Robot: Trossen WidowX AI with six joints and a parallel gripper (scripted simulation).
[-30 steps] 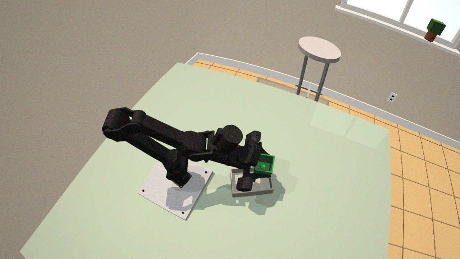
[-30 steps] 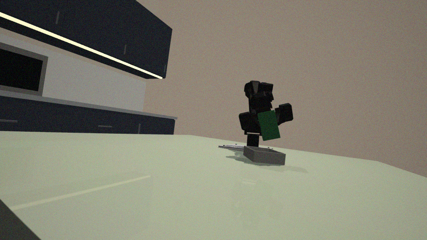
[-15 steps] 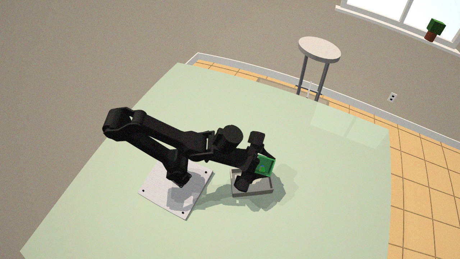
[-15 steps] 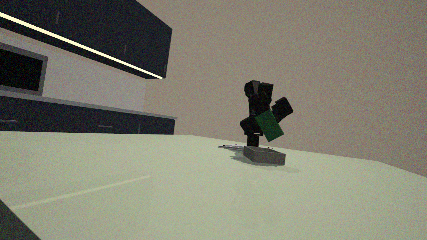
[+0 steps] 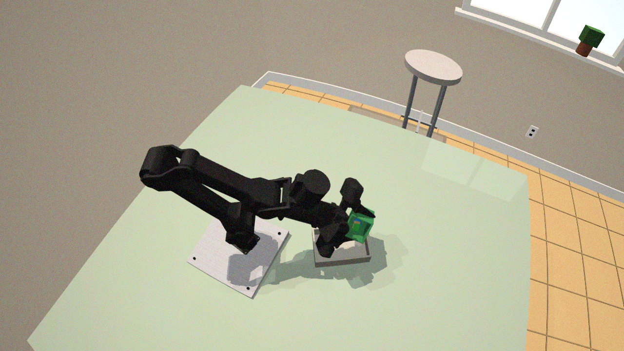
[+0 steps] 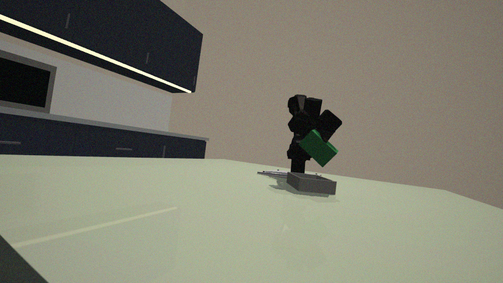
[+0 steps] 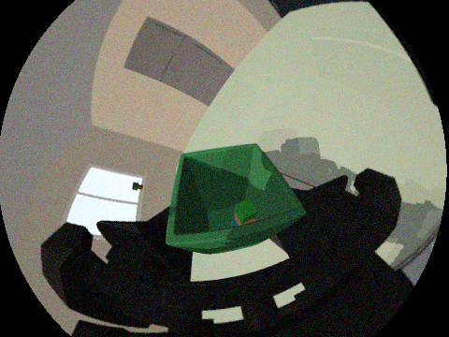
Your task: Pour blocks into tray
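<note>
My gripper (image 5: pixel 358 226) (image 6: pixel 318 144) (image 7: pixel 223 187) is shut on the green cup (image 5: pixel 367 231) (image 6: pixel 318 149) (image 7: pixel 212 180). The cup hangs in the air, rolled well to one side in the exterior view, its mouth facing up to the left there. Inside it, a green block (image 5: pixel 356 227) (image 7: pixel 245 210) shows, with an orange block (image 7: pixel 247 221) and a blue block (image 5: pixel 357 221) (image 7: pixel 234 224) partly behind it. The grey tray (image 5: pixel 342 263) (image 6: pixel 318 186) sits on the table below the cup. No block shows in the visible part of the tray; the gripper hides some of it.
The arm's metal base plate (image 5: pixel 209 255) (image 6: pixel 270 173) lies beside the tray, to its left in the top view. A round stool (image 5: pixel 432 64) stands beyond the table's far edge. Dark wall cabinets (image 6: pixel 116 35) are in the background.
</note>
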